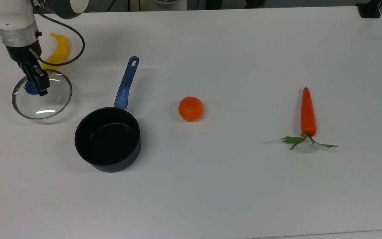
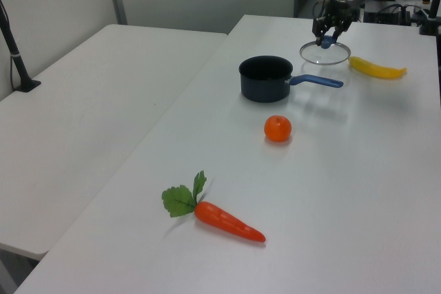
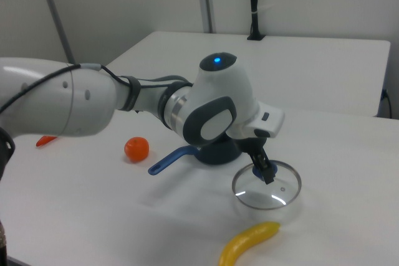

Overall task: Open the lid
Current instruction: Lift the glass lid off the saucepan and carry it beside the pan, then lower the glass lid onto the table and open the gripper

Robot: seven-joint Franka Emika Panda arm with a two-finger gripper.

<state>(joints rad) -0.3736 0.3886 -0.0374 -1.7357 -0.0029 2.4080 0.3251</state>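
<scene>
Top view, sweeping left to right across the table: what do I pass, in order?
Lid with the pincer on its blue knob, saucepan, tangerine, carrot. The banana overlaps the lid's span, so I leave it unplaced.

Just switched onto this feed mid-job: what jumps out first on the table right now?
The gripper grips the blue knob of the glass lid, off the pan, near the top view's left edge beside the banana. The dark pan stands open with its blue handle pointing to the far side. Further to the top view's right lie the orange and the carrot.
</scene>
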